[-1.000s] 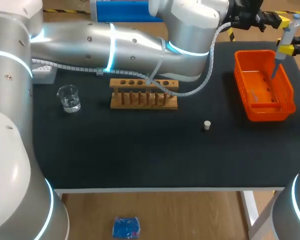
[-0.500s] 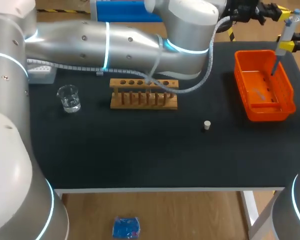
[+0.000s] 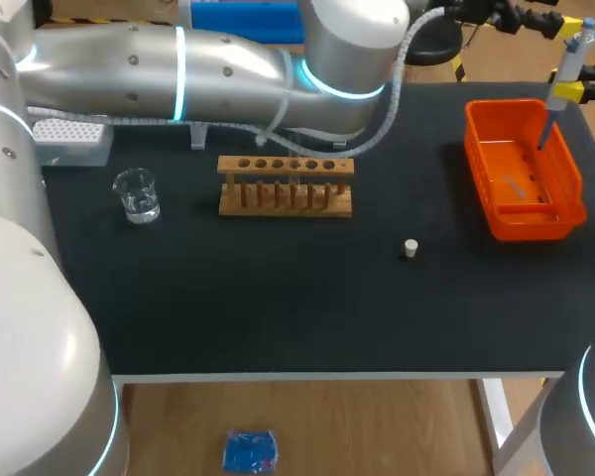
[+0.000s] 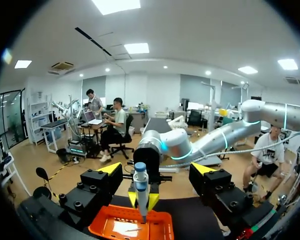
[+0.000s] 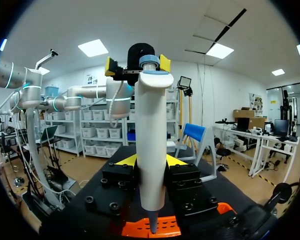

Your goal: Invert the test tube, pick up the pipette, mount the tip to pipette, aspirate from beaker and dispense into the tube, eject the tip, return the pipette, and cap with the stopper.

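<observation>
- Your right hand (image 5: 150,162) is clamped on the pipette (image 5: 150,125); its two yellow-tipped fingers press the white body from opposite sides; the pipette stands upright, plunger end up and pointed end down.
- The pipette's lower end hangs over the orange basket (image 3: 535,226), which sits at the far right of the surface (image 3: 278,307); the end is above the basket's far part and not touching it.
- Your left hand (image 4: 156,170) has its fingers wide apart with nothing between them; it is raised past the surface's far right corner, facing the right hand and the pipette; it is near them but not touching.
- Your left arm (image 3: 228,69) comes in from the left and stretches along the far edge of the surface, behind the wooden rack (image 3: 286,185).
- The rack stands near the middle of the surface, toward the far side, with a row of holes along its top bar.
- The beaker (image 3: 137,193) stands upright to the left of the rack, apart from it; there is clear liquid in its bottom.
- The tip box (image 3: 71,141) lies at the far left, just behind the beaker.
- The stopper (image 3: 410,248) stands alone on the surface between rack and basket, nearer the front edge than either; it touches neither.
- A small pale thing (image 4: 122,229) lies on the basket's floor; you cannot tell what it is.
</observation>
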Robot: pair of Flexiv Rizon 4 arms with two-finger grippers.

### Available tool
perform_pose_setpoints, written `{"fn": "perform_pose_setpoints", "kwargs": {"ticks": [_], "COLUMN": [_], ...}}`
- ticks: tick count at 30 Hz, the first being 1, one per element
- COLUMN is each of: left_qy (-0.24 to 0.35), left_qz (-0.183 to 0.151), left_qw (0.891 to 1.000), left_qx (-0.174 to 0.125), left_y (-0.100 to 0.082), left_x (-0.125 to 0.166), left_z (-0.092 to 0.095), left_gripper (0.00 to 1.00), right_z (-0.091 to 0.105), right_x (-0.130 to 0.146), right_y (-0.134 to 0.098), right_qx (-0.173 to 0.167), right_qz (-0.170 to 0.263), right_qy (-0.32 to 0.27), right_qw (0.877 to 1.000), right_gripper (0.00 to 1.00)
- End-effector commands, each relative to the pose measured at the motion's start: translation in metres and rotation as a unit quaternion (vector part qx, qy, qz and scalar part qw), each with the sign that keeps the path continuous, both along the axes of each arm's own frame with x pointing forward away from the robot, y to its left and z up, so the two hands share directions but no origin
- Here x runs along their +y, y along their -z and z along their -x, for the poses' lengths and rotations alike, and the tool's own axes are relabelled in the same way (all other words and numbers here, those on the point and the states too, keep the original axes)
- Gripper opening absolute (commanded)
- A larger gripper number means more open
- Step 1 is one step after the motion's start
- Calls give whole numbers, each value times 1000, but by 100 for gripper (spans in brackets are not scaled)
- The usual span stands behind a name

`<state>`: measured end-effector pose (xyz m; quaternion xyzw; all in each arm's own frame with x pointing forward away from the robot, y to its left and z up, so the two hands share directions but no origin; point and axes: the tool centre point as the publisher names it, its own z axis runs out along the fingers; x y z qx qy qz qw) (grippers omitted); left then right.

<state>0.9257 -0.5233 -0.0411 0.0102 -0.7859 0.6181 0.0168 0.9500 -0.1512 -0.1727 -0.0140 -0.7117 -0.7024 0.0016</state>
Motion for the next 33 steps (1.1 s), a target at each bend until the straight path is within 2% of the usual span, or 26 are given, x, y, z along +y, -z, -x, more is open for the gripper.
{"fn": "perform_pose_setpoints", "kwargs": {"ticks": [1, 4, 9, 18, 26, 33], "left_qy": [5, 15, 22, 3, -29, -39], "left_qz": [-22, -23, -10, 7, 36, 57], "left_qw": [1000, 999, 999, 999, 998, 997], "left_qx": [11, 24, 30, 46, 37, 25], "left_y": [-2, 4, 12, 36, 53, 63], "left_x": [33, 46, 61, 88, 108, 123], "left_z": [16, 29, 54, 98, 133, 151], "left_gripper": [100, 100, 100, 100, 100, 100], "right_z": [-1, -1, -1, -1, -1, -1], "right_x": [-1, -1, -1, -1, -1, -1], "right_y": [-1, -1, -1, -1, -1, -1], "right_qx": [0, 0, 0, 0, 0, 0], "right_qz": [1, 1, 1, 1, 1, 1], "right_qy": [-2, -2, -2, -2, -2, -2], "right_qw": [1000, 1000, 1000, 1000, 1000, 1000], "right_gripper": [0, 0, 0, 0, 0, 0]}}
